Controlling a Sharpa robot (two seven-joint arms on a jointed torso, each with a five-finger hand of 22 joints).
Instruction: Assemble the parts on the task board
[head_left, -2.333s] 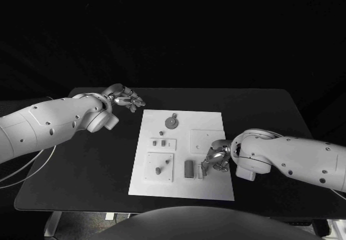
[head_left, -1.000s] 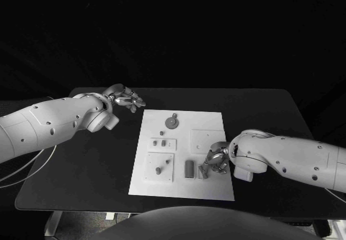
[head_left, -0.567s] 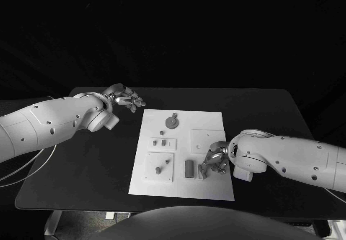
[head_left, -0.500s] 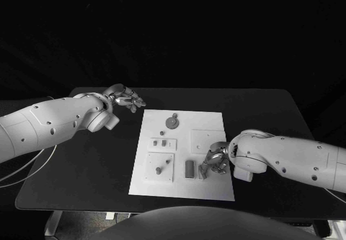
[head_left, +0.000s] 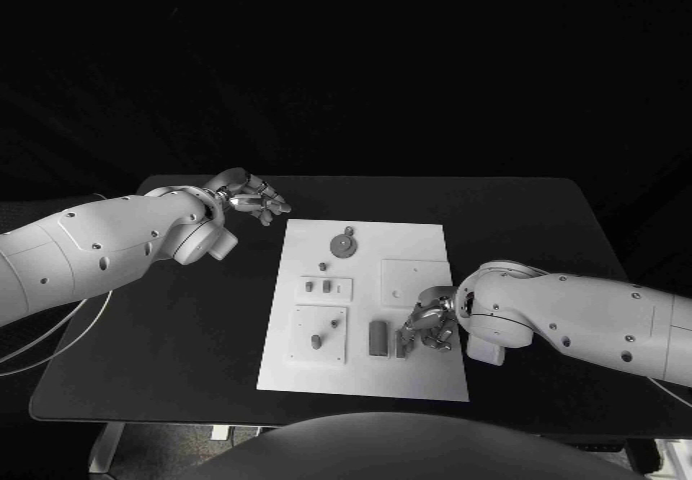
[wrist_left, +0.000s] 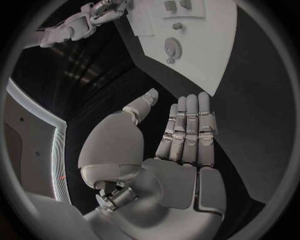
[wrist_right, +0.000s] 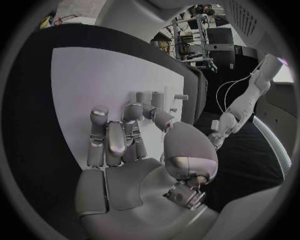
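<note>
The white task board (head_left: 433, 240) lies in the middle of the black table. On it are a round disc part (head_left: 343, 243), a small plate with two short parts (head_left: 326, 287), a dark block (head_left: 378, 337) and a narrow upright part (head_left: 402, 344). My right hand (head_left: 430, 324) is low over the board's front right, its fingertips at the narrow part. In the right wrist view the thumb (wrist_right: 156, 116) meets a finger close to a row of small parts (wrist_right: 156, 98); a hold is not plain. My left hand (head_left: 250, 196) hovers off the board's back left corner, flat and holding nothing.
A bare square plate (head_left: 414, 280) sits just behind my right hand, and another plate with a small peg (head_left: 317, 340) is at the board's front left. The left wrist view shows the board (wrist_left: 200, 65) beyond my flat left hand (wrist_left: 181, 135). Black table surrounds the board.
My right hand has crept a little toward the board's front edge and brought the narrow part into the slot beside the dark block. The left hand has stayed where it was.
</note>
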